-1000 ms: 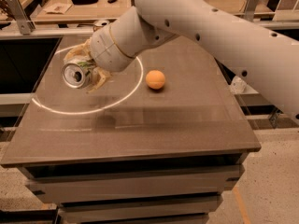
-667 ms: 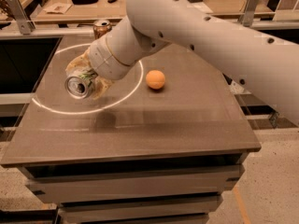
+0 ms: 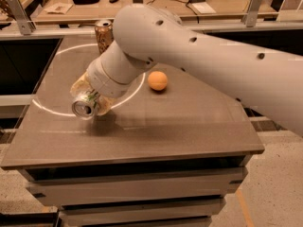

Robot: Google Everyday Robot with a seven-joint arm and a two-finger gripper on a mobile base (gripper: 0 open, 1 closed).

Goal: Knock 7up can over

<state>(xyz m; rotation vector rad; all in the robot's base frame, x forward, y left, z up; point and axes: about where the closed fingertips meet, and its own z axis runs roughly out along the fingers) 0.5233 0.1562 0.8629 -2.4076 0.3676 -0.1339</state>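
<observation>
The 7up can (image 3: 85,108) lies tipped on its side at the table's left, its silver top facing the camera and a bit of green label showing. My gripper (image 3: 91,96) is at the end of the big white arm that reaches in from the right. Its pale fingers (image 3: 78,86) are closed around the can's body. I cannot tell whether the can rests on the table or hangs just above it.
A brown-gold can (image 3: 103,34) stands upright at the table's back left, behind the arm. An orange ball (image 3: 157,80) sits mid-table to the right of the gripper. The grey table (image 3: 180,131) ends in a front edge. A cluttered workbench (image 3: 156,4) runs behind.
The gripper and the tipped can have moved together toward the front of the table and slightly right. The brown-gold can behind the arm has come into view. The orange ball has not moved.
</observation>
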